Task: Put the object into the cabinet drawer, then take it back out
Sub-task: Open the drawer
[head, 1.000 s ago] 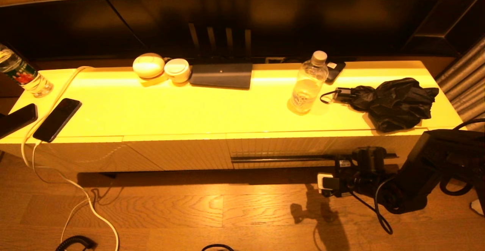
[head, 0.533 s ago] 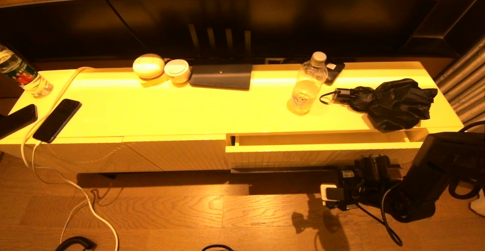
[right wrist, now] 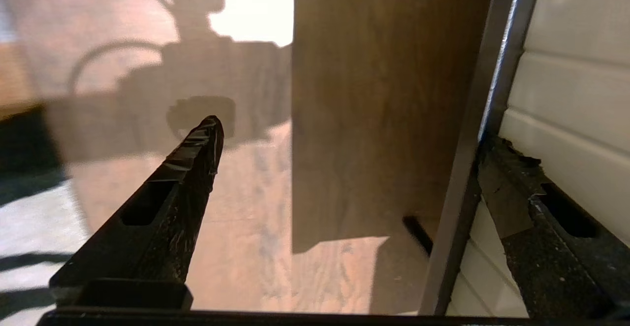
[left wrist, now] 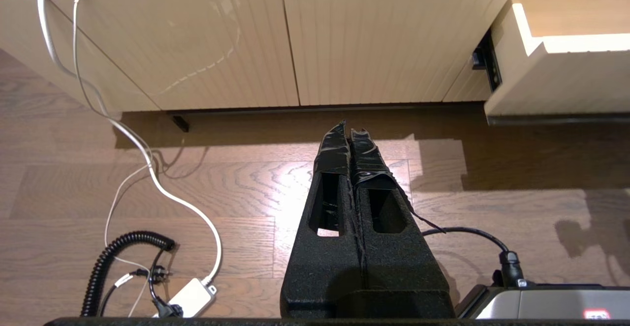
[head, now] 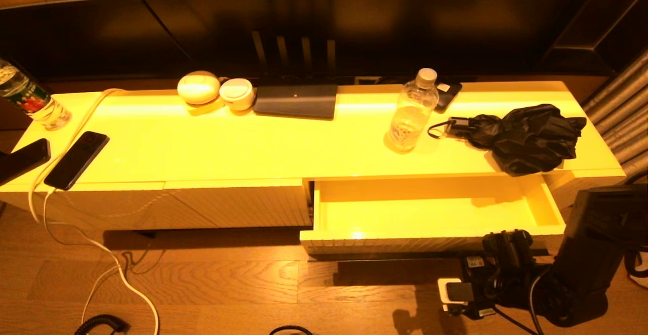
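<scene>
The cabinet drawer (head: 549, 212) stands pulled far out on the right, and its glossy cream-yellow inside holds nothing. My right gripper (head: 506, 248) sits low at the drawer's ribbed front (right wrist: 566, 94). It is open: one finger (right wrist: 521, 193) lies against the dark handle slot (right wrist: 472, 168), the other finger (right wrist: 197, 148) hangs free over the floor. My left gripper (left wrist: 350, 129) is shut and empty, parked above the wooden floor in front of the handle-less panels (left wrist: 384, 40). It does not show in the head view.
On the cabinet top (head: 228, 148) stand a clear water bottle (head: 411, 112), a folded black umbrella (head: 526, 135), a dark flat box (head: 296, 100), two white round things (head: 217, 90), phones (head: 76, 159) and a second bottle (head: 30, 102). White cables (left wrist: 147, 158) trail on the floor at the left.
The drawer has slid from closed to far open, and my right gripper has moved back toward me with its front. The left arm has not moved.
</scene>
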Robot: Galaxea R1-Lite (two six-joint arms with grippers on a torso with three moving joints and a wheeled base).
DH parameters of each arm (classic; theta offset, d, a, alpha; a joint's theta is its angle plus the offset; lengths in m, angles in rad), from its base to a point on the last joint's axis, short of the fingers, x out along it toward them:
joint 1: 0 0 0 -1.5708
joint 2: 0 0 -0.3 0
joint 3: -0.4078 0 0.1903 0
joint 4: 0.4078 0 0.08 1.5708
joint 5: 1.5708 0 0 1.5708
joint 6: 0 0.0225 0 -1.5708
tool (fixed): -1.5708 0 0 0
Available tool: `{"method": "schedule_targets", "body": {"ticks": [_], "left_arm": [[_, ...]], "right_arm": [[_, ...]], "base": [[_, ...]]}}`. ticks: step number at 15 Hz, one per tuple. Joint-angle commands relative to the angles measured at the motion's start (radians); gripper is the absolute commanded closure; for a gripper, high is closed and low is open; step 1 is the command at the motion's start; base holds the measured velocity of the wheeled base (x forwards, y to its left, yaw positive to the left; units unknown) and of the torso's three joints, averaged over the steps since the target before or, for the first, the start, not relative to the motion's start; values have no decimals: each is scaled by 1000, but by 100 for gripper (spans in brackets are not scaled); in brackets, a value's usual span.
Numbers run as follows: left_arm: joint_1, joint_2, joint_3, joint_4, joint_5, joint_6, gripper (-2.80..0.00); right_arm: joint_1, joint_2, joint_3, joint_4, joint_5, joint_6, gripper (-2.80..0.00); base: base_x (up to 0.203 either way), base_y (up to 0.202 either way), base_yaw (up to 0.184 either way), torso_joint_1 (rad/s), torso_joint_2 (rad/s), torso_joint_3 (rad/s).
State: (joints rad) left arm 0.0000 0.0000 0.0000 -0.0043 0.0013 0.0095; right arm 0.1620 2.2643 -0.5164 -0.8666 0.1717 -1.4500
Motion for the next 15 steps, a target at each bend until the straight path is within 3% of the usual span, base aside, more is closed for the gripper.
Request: {"method": "schedule_targets", "body": {"ticks": [1,5,9,10,13,15], "left_arm": [[0,0,2,0,0,0,0],[0,0,2,0,0,0,0],[0,0,2,0,0,0,0],[0,0,2,0,0,0,0],[0,0,2,0,0,0,0],[0,1,2,0,0,0,0]], "right_arm": [[6,-65,78,0,11,-10,-280],[7,-171,134,0,34,-7,-280],[-14,-406,179,29,51,15,-280],[-29,-496,189,75,53,20,0],[-106,-774,161,352,56,38,0],[-150,-911,50,742,57,119,0]], "base": [[0,0,0,0,0,0],[0,0,0,0,0,0],[0,0,0,0,0,0],[0,0,0,0,0,0],[0,0,0,0,0,0],[0,0,0,0,0,0]]}}
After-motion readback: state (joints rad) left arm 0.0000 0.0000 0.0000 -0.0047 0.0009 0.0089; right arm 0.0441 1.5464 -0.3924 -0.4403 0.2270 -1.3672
